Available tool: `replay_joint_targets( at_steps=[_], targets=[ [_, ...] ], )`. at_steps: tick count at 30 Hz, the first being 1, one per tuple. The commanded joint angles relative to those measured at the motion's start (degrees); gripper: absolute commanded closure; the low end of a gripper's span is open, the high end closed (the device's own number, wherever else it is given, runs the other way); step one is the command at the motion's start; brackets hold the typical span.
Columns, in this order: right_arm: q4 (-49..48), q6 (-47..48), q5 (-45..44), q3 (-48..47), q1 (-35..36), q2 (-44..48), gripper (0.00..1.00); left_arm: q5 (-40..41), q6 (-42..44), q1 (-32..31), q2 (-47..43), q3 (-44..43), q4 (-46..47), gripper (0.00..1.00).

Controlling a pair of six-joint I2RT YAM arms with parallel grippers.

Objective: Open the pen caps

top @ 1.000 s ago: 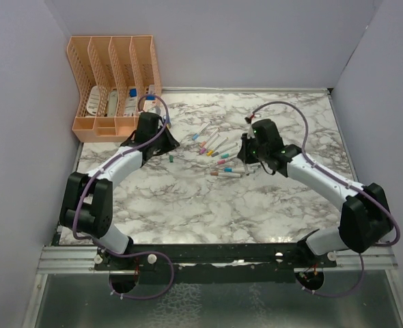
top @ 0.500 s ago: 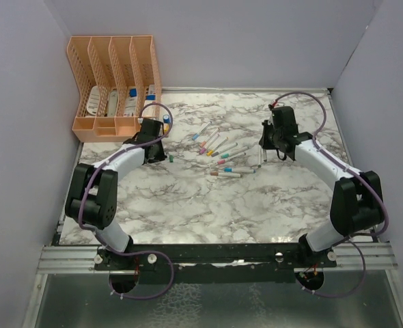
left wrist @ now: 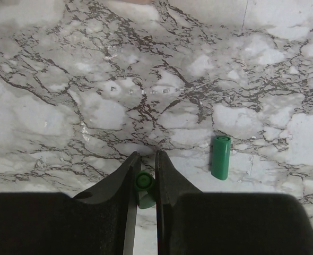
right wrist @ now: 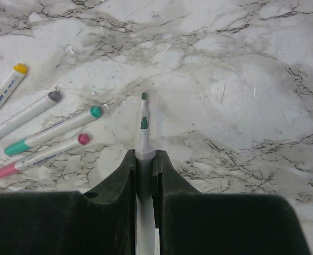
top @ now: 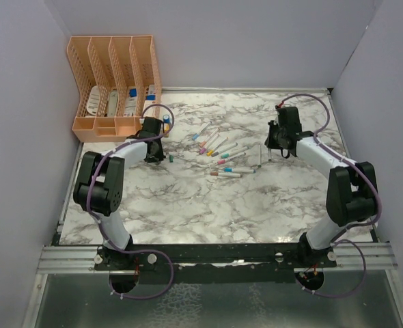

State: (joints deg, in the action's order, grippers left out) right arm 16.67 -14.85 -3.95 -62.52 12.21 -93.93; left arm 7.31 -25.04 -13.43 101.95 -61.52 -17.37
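My left gripper point(left wrist: 145, 155) is shut on a green pen cap point(left wrist: 144, 183), held low over the marble table at the left point(top: 154, 147). A second green cap point(left wrist: 220, 156) lies loose on the table just to its right, and also shows in the top view point(top: 171, 158). My right gripper point(right wrist: 144, 153) is shut on a white pen barrel point(right wrist: 144, 139) whose bare green tip points down at the table. It is at the right of the table point(top: 275, 142). Several capped pens point(top: 218, 154) lie in a cluster between the arms, with yellow, grey, teal and pink caps point(right wrist: 84, 138) in the right wrist view.
An orange desk organizer point(top: 113, 89) stands at the back left corner, with a small blue-and-yellow bottle point(top: 166, 119) beside it. Grey walls close the table on the left, back and right.
My right gripper has moved right and back, away from the pen cluster, with the pen barrel. My left gripper has moved a little left, away from the cluster.
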Motion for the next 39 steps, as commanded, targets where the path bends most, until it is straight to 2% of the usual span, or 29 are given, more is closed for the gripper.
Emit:
replay_joint_targets(
  at_steps=[1,7,15,24,29,34,39],
  targets=[
    [-2.98,-0.08,1.71,-1.0,-1.66,-2.12,0.99,-0.34,0.82,0.43,1.65,-1.36,-0.14,0.81],
    [-4.14,-0.27,2.01,-1.31,-2.54,-5.44,0.99,-0.44,0.89,0.68,1.51,-1.48,-0.49,0.6],
    [-5.44,-0.17,1.91,-2.51,-3.02,-9.47,0.99,0.4,0.93,0.82,-2.37,-3.28,-3.37,0.52],
    [-7.34,0.05,2.72,-3.32,-3.46,-13.02,0.98,-1.7,-0.42,0.78,-13.72,-3.78,-5.59,0.46],
    [-7.35,-0.23,3.28,-4.09,-3.51,-14.56,0.89,-3.31,-2.15,0.79,-18.38,-2.28,-5.6,0.45],
    [-7.54,-1.09,3.5,-3.43,-3.56,-14.29,0.69,-4.09,-2.67,0.83,-20.83,-1.65,-5.31,0.43],
    [-7.59,-1.29,3.5,-3.13,-3.53,-12.65,0.57,-4.9,-3.08,0.81,-22.57,-0.82,-4.67,0.4]
  ],
)
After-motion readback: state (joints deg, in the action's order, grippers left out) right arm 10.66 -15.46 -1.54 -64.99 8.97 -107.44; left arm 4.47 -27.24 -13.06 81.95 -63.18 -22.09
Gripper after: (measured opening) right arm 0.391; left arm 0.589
